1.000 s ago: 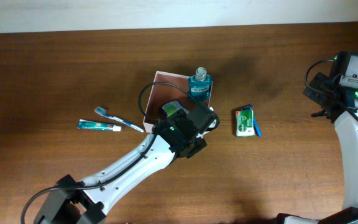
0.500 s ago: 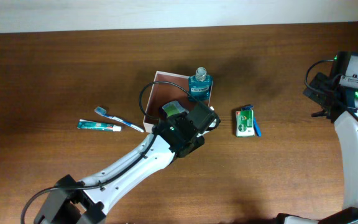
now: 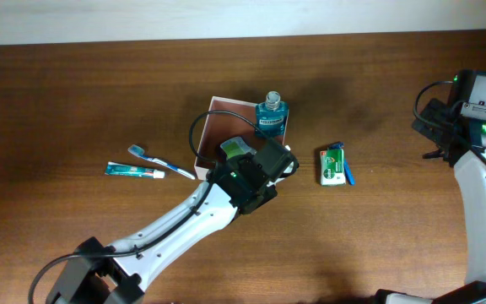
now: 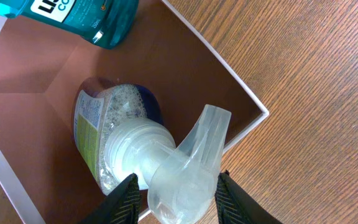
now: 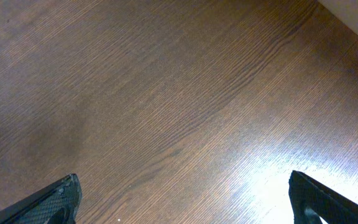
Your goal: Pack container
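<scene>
The bench (image 3: 74, 101) is seen unchanged over the last second, and the right arm (image 3: 479, 186) has been kept parked at its 3 o'clock edge. The right gripper (image 5: 185, 193) is held over bare wood, its jaws spread wide with nothing between them.

The only change is at the left arm (image 3: 184, 219), which reaches from 7 o'clock to the container (image 3: 218, 114) near the bench's middle. A second ago the jaws of the left gripper (image 4: 176, 199) were spread wide; they have since been drawn in and are now partly open around the pump head (image 4: 191, 162) of the pump bottle (image 4: 114, 134), one fingertip on each side. Whether it is pinched, and how firmly, cannot be told.

The pump bottle is seen inside the container, its nozzle reaching over the rim. A teal mouthwash bottle (image 3: 270, 114) is stood at the container's 1 o'clock corner. A fresh reach for a bottle already inside is judged to mean that it is to be shifted or settled, so that room is left for the rest.

Still to be packed, a green box (image 3: 332, 165) is left at the container's 3 o'clock, and a toothpaste tube (image 3: 133, 171) and toothbrush (image 3: 160, 162) at its 9 o'clock.
</scene>
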`<action>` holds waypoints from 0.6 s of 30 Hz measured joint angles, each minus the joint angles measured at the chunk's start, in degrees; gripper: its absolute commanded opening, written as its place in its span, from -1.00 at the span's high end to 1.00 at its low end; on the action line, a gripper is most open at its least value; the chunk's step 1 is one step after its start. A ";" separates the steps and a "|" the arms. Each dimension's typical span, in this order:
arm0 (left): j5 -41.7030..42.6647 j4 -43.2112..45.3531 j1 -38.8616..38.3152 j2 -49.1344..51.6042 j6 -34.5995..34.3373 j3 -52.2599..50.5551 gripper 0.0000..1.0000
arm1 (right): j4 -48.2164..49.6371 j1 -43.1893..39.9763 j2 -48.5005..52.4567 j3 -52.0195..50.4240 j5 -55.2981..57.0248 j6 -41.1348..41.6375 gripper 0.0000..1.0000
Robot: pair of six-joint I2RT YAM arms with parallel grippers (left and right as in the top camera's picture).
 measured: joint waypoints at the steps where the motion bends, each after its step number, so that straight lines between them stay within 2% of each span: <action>1: -0.04 0.00 0.00 0.00 0.07 0.00 -0.15 | 0.00 0.00 0.00 0.00 0.00 0.00 -0.97; 3: -0.11 0.00 0.00 0.00 0.31 0.00 -0.39 | 0.00 0.00 0.00 0.00 0.00 0.02 -0.98; 7: -0.15 0.00 0.00 0.00 0.42 -0.02 -0.48 | 0.00 0.00 0.00 0.00 0.00 0.00 -0.97; 13: -0.13 0.00 0.00 0.20 0.68 -0.11 -0.45 | 0.00 0.00 0.00 0.00 0.00 0.00 -0.97; 18: -1.44 0.09 -0.07 2.21 2.12 -0.11 -0.15 | 0.00 0.00 0.00 0.00 0.00 0.02 -0.97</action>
